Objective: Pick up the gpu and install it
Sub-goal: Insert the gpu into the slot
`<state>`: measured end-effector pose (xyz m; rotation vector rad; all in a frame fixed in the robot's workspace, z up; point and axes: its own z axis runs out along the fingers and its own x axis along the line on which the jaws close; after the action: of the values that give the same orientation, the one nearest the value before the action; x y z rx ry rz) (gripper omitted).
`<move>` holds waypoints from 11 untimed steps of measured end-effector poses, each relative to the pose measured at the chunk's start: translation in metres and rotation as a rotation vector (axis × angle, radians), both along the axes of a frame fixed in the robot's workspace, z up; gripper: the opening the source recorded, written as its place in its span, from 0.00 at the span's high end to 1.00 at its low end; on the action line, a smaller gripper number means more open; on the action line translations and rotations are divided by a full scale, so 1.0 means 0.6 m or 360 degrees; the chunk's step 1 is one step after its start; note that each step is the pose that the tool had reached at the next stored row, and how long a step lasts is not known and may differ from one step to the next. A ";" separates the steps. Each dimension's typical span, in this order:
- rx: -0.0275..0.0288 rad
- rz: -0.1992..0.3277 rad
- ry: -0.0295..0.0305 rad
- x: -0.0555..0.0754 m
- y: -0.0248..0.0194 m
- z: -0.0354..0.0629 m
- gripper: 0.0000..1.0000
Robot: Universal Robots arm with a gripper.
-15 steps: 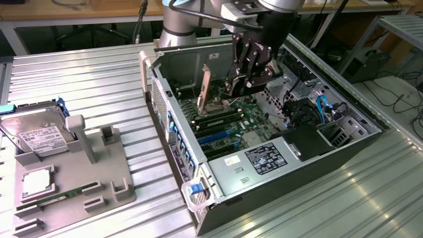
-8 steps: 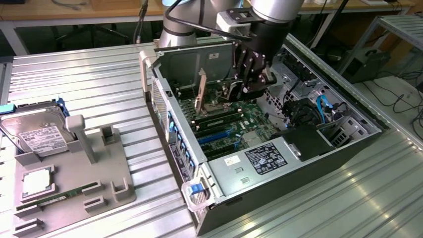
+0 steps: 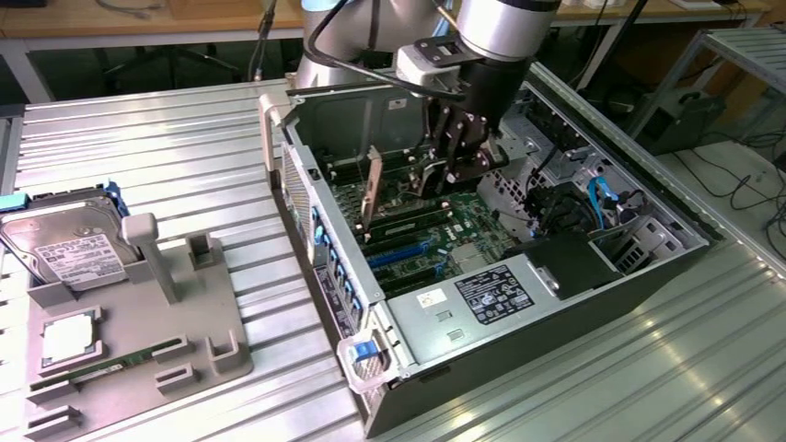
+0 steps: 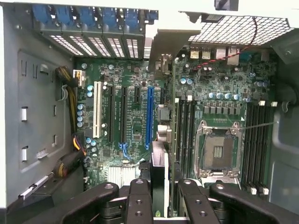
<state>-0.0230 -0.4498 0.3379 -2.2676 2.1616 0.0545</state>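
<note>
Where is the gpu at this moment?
The gpu is held edge-on between the gripper fingers, inside the open computer case, just above the motherboard beside the blue slot.

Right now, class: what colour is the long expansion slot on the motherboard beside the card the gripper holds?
Blue, clearest in the wrist view.

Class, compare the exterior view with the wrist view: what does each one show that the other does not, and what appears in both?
Exterior view alone: the grey holder tray beside the computer case, with a hard drive and a RAM stick on it, and the arm above. Wrist view alone: the empty CPU socket and the long blue slot. Both: the motherboard, and the gpu held edge-on between the fingers over it.
</note>
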 end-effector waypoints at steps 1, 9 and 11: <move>0.00003 0.0002 0.00001 0.000 0.0000 -0.002 0.73; 0.00002 0.0007 0.00003 -0.001 -0.0008 -0.014 0.73; 0.00003 0.0007 0.00003 -0.002 -0.0008 -0.017 0.73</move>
<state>-0.0243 -0.4503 0.3279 -2.2726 2.1565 0.0550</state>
